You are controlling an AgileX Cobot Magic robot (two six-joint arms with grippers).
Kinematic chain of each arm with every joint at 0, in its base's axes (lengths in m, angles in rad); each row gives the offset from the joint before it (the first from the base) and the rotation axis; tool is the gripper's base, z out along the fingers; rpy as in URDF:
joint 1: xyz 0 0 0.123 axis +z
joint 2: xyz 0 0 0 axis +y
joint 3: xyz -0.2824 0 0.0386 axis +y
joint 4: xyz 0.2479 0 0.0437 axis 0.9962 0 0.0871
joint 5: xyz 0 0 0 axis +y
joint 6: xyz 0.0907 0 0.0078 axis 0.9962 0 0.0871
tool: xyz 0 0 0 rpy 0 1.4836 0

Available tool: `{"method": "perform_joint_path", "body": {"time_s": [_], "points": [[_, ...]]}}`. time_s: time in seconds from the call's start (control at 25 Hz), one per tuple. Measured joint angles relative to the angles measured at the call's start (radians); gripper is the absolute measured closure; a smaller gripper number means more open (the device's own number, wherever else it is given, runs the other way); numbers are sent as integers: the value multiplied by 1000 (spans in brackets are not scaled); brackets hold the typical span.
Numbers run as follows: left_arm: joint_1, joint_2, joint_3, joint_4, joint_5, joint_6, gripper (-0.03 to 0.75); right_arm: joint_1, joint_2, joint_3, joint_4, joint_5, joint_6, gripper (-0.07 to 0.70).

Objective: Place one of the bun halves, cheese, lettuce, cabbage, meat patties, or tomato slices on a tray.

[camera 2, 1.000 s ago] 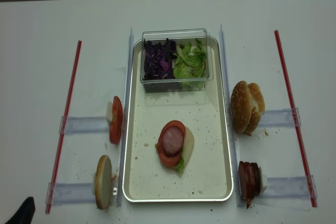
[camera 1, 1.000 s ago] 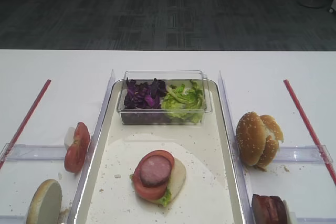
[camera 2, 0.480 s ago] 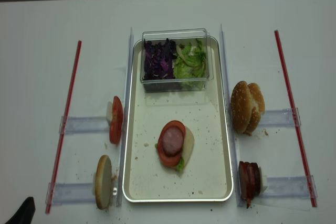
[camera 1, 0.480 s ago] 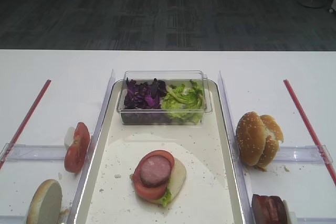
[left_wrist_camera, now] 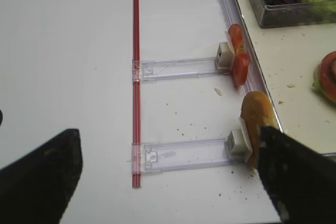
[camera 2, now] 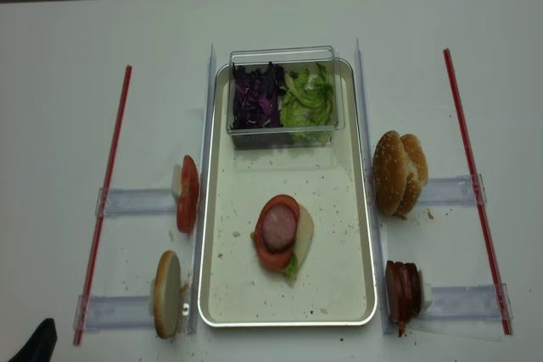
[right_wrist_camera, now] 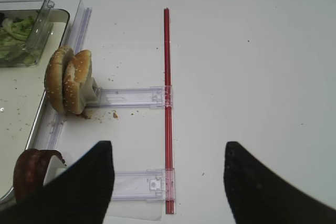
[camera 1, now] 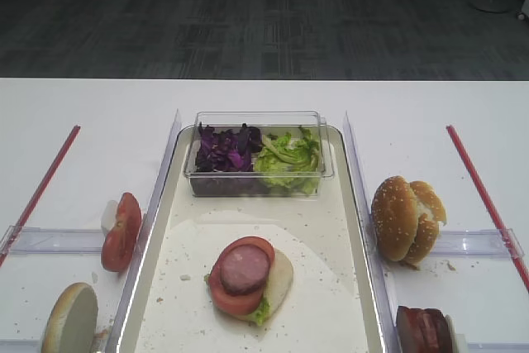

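The cream tray (camera 1: 326,287) holds a stack: a bun half, lettuce, a tomato slice (camera 1: 231,293) and a meat patty (camera 1: 245,269) on top. A clear tub at its far end holds cabbage (camera 1: 225,148) and lettuce (camera 1: 288,156). Left of the tray stand tomato slices (camera 1: 121,231) and a bun half (camera 1: 70,320). On the right are sesame bun halves (camera 1: 405,219) and meat patties (camera 1: 423,330). My left gripper (left_wrist_camera: 168,132) hangs open near the left bun half (left_wrist_camera: 254,116). My right gripper (right_wrist_camera: 168,145) is open over bare table, right of the sesame bun halves (right_wrist_camera: 68,80).
Red strips (camera 2: 106,201) (camera 2: 473,184) run along both sides of the table. Clear plastic holder rails (camera 2: 136,201) (camera 2: 454,190) and upright dividers (camera 1: 161,179) flank the tray. Crumbs speckle the tray and the table. A dark gripper tip (camera 2: 38,341) shows at the near left corner.
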Motion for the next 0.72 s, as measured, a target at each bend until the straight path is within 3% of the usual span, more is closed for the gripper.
{"method": "perform_joint_path", "body": {"time_s": [0.72], "points": [[0,0,0,0,0,0,97,0,0,0,0,0,0,150]]}}
